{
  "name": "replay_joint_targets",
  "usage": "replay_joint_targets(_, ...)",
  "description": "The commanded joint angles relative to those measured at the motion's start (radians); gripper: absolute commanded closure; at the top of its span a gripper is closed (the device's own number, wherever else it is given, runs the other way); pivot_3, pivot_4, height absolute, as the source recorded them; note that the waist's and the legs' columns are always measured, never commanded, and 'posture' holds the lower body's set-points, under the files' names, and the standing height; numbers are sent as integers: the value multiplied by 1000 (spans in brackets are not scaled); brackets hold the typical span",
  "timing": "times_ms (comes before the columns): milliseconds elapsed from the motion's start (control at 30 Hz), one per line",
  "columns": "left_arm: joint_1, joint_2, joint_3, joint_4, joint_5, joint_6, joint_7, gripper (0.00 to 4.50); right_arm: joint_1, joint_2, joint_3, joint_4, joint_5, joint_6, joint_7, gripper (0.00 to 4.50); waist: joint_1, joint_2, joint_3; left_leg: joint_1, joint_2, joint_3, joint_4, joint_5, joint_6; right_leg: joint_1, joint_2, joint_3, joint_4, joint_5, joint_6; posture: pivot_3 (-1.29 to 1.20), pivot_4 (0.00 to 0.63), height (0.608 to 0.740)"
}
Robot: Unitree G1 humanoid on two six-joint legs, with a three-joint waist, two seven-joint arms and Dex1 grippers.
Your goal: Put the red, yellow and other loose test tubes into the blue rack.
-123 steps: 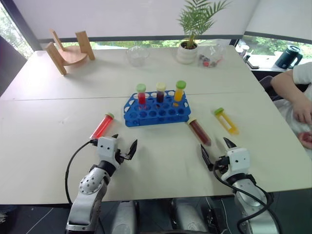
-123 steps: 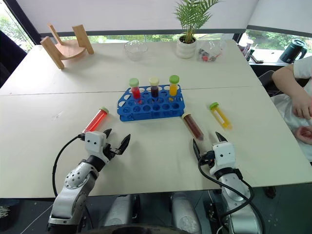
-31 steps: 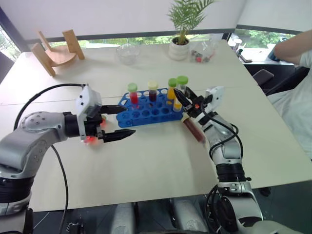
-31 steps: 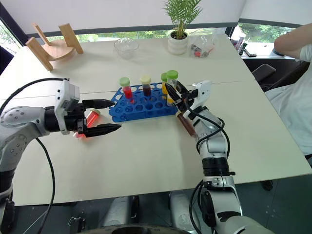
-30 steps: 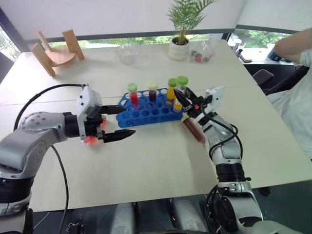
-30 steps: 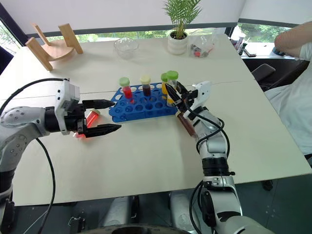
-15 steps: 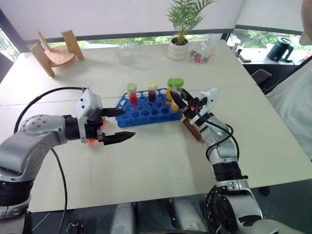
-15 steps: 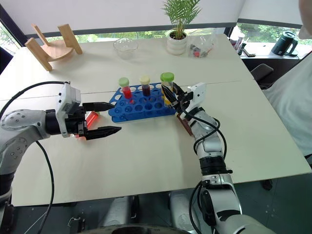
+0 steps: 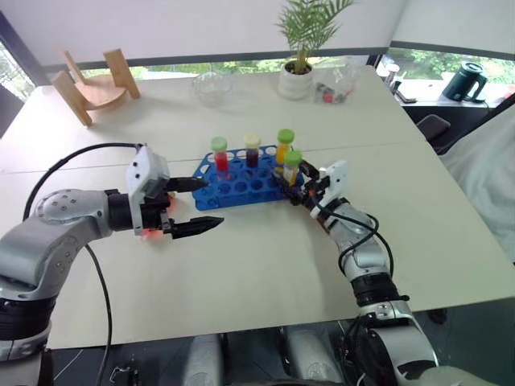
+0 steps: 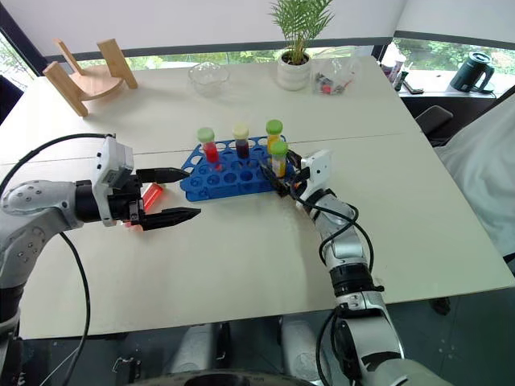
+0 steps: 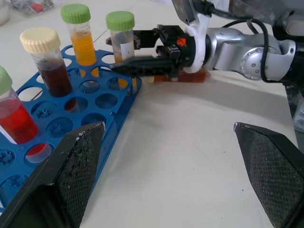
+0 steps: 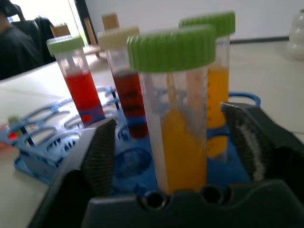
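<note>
At the right end of the blue rack (image 9: 246, 179), a green-capped yellow tube (image 9: 293, 167) stands upright in a front hole, between the parted fingers of the right gripper (image 12: 176, 142), which do not clamp it. Three more tubes stand behind. The left gripper (image 9: 197, 206) hovers open over the loose red tube (image 10: 149, 195).

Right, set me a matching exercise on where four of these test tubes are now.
Things:
1. cream-capped tube
2. front yellow tube
3. loose red tube
4. brown tube

Places:
a. lying on the table by the left gripper
b. upright in the blue rack, between the right gripper's open fingers
c. lying on the table under the right gripper
d. upright in the rack's far row

Pairs: 1-d, 2-b, 3-a, 4-c
</note>
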Motion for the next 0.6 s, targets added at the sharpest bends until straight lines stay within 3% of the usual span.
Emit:
replay_joint_targets(33, -7, -7, 2, -24, -3, -15, 6, 0, -19, -148, -1, -337, 50, 351, 43, 40, 1, 0, 0, 0, 0, 0, 1, 0, 0, 0, 0, 0, 0, 0, 0, 0, 150, 740)
replay_joint_targets(167, -10, -21, -17, -15, 7, -27, 0, 0, -134, -375, 32, -541, 165, 901, 112, 40, -3, 0, 0, 1, 0, 0, 1, 0, 0, 0, 1, 0, 0, 0, 0, 0, 150, 740)
replay_joint_targets(233, -19, -31, -32, -2, 16, -38, -6, 0, -222, -525, 136, -570, 223, 1147, 209, 40, -2, 0, 0, 1, 0, 0, 0, 0, 0, 0, 1, 0, 0, 0, 0, 0, 150, 740)
replay_joint_targets(300, -28, -40, -45, 11, 28, -50, -9, 0, -283, -546, 174, -534, 262, 1288, 217, 40, -2, -3, -2, 1, 0, -1, 0, 0, 0, 0, 1, 0, 0, -1, -1, 0, 150, 740)
replay_joint_targets(400, -37, -55, -59, 23, 43, -64, -7, 0, -358, -520, 223, -444, 256, 1403, 182, 40, -3, -4, -2, 1, 1, -1, 0, 0, 1, 0, 2, 0, 0, -1, -2, 0, 150, 740)
replay_joint_targets(600, -11, -64, -51, 3, 52, -71, 7, 0, -409, -472, 322, -282, 213, 1361, 153, 40, -2, -4, -2, -1, 0, 0, 0, -1, 1, -1, 1, 0, -1, -1, -2, 0, 150, 740)
